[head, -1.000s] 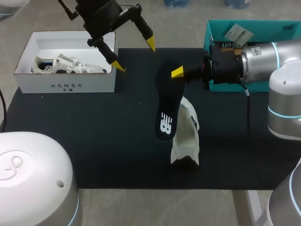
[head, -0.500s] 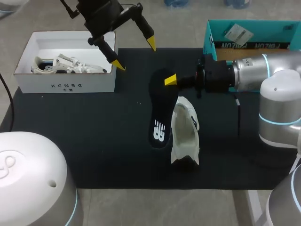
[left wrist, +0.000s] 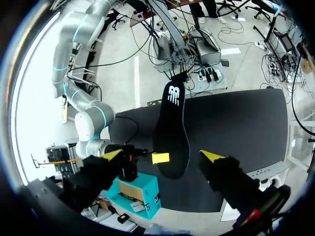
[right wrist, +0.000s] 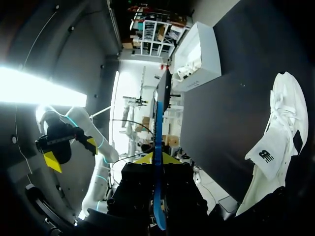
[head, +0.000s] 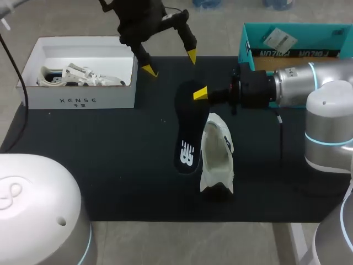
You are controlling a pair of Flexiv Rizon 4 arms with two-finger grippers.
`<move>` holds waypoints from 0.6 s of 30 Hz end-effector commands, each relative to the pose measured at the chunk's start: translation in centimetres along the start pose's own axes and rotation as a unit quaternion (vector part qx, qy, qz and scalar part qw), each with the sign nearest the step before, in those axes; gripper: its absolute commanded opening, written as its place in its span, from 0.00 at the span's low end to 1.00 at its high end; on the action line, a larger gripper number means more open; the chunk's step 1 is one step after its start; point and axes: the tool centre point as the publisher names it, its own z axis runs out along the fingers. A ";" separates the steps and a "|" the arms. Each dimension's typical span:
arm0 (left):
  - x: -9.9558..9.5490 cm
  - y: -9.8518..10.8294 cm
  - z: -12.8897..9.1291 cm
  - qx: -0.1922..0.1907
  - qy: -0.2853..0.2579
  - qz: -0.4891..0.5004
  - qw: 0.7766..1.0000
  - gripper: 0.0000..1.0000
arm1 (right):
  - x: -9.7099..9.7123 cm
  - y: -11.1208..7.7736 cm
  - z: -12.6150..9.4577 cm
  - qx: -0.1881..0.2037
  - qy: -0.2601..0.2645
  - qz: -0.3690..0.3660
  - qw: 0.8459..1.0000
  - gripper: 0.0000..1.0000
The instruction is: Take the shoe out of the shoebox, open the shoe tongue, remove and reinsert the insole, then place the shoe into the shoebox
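In the head view, the right gripper (head: 199, 94) is clamped on the far end of the dark navy foam insole (head: 189, 132). The insole's long axis runs from that grip back toward the robot, close beside the white mesh sneaker (head: 217, 160) and nearly parallel to it. The sneaker lies on the black mat (head: 110, 165) with its opening upward and the tongue pulled back. The insole sits on the sneaker's left flank, so by my reading, reinsertion turns on carrying it sideways over the opening and feeding the free end in. The right arm comes in level, its wrist just beyond the sneaker's far end, and it is the nearer arm. The left gripper (head: 170, 63) hovers farther off beyond the sneaker with its fingers spread wide and nothing between them. The white cardboard shoebox (head: 77, 96) stands well apart from the sneaker on the left arm's side. In the left wrist view, that arm looks down the length of the insole, which lies ahead of its parted fingers, untouched by them. In the right wrist view, the insole shows edge-on, pinched between the fingers and running crosswise to them. The sneaker lies beside the gripper, off the insole's line rather than under it.
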 end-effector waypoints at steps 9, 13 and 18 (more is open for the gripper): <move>-0.1 0.8 -0.5 -0.004 0.013 -0.012 1.000 1.00 | -0.1 0.1 0.2 0.000 0.000 0.000 1.000 0.00; -0.1 0.8 -0.5 -0.004 0.013 -0.012 1.000 1.00 | -0.1 0.1 0.2 0.000 0.000 0.000 1.000 0.00; 3.0 0.9 -2.4 -0.010 -0.111 -0.032 0.993 1.00 | -0.1 0.1 0.2 0.000 0.000 0.000 1.000 0.00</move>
